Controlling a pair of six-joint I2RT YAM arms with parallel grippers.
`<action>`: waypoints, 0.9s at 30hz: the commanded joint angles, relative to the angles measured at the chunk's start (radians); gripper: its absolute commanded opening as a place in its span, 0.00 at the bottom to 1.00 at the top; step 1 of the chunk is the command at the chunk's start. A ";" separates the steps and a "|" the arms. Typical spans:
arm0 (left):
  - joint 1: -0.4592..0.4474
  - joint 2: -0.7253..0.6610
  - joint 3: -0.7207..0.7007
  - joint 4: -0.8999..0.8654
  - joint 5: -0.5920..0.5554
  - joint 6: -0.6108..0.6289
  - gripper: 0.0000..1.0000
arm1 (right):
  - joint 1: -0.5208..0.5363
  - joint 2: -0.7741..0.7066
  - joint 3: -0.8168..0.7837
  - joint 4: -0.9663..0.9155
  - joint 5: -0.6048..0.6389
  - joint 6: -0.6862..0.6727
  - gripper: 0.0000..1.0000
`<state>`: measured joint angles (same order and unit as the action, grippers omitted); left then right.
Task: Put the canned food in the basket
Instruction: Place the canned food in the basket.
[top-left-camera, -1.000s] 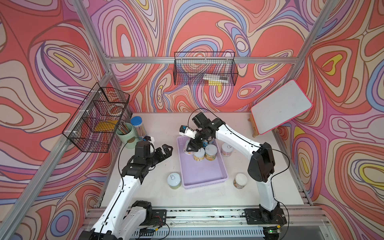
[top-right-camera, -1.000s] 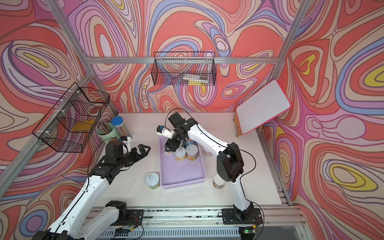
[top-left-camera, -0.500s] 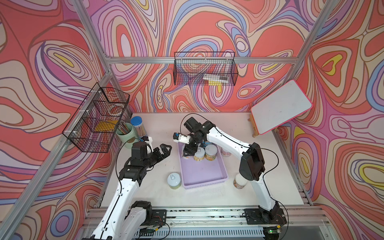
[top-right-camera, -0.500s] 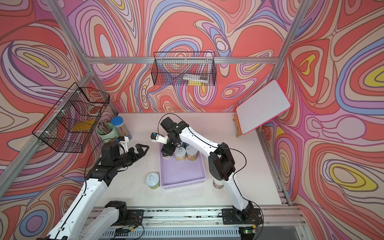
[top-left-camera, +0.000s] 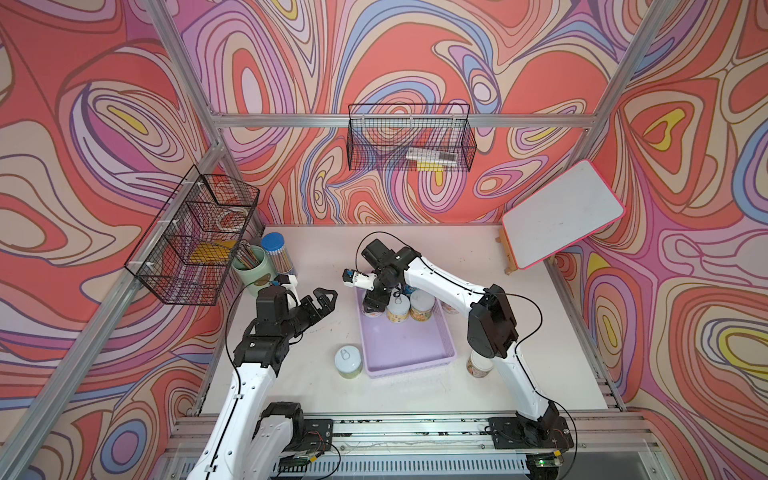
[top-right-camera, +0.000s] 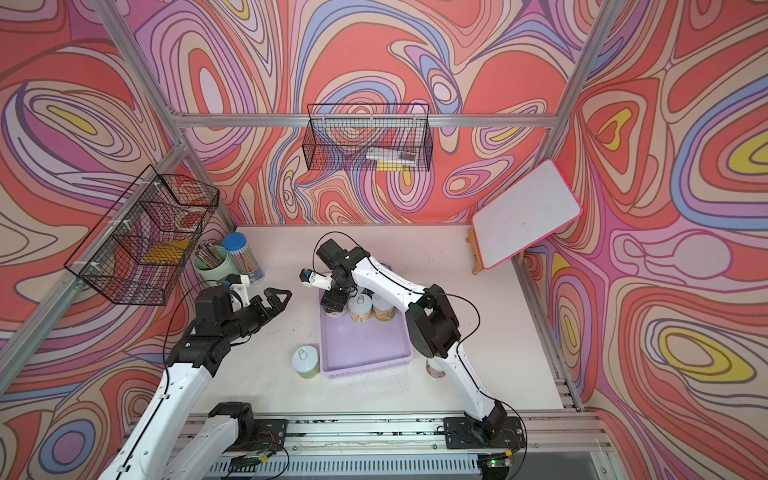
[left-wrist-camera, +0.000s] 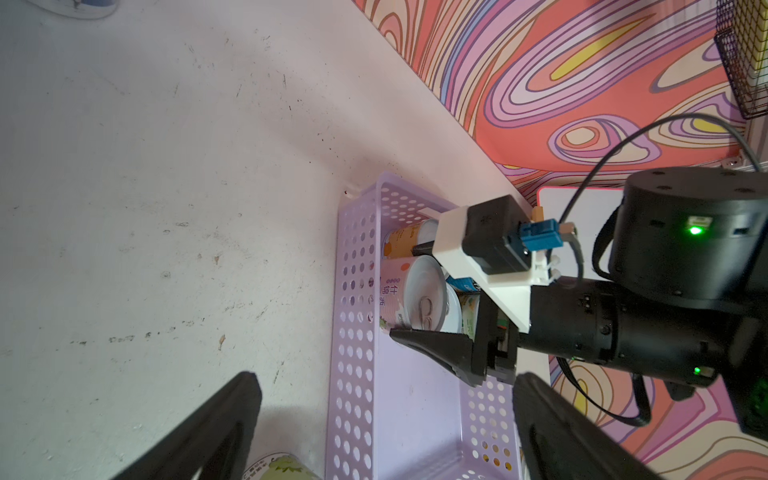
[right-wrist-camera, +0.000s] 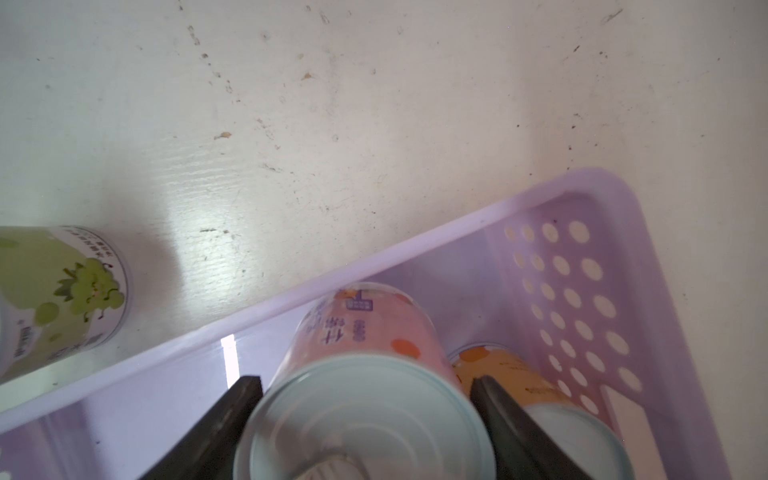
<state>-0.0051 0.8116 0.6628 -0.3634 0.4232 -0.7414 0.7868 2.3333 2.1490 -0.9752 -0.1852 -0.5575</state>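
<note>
Nearest us, a green-label can (top-left-camera: 348, 362) and another can (top-left-camera: 478, 368) stood on the counter (top-left-camera: 316, 386) outside the basket (top-left-camera: 409, 340). Beyond, the left jaws hung wide and empty; at the basket's far end the right jaws gripped a pink can (right-wrist-camera: 365, 328) beside two other cans (top-left-camera: 398, 308).

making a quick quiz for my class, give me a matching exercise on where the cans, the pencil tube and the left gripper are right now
Column 1
1. pink-label can
2. green grape can
3. blue-capped pencil tube
4. left gripper

Column 2
A. open, holding nothing
B. on the table by the lavender basket's front corner
C. beside the mint green cup
D. inside the basket, between the right gripper's fingers

Pairs: 1-D, 2-B, 3-C, 4-A
</note>
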 joint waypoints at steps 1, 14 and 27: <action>0.010 -0.011 -0.014 -0.015 0.007 0.000 0.99 | 0.003 0.016 0.049 0.075 0.046 -0.007 0.32; 0.014 0.005 -0.005 -0.014 0.029 0.003 0.99 | 0.003 0.081 0.067 0.215 0.183 -0.031 0.31; 0.017 0.008 -0.008 -0.012 0.038 0.006 0.99 | 0.003 0.107 0.042 0.310 0.290 -0.041 0.32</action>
<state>0.0036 0.8154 0.6586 -0.3687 0.4446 -0.7414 0.7948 2.4252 2.1803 -0.7654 0.0307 -0.5835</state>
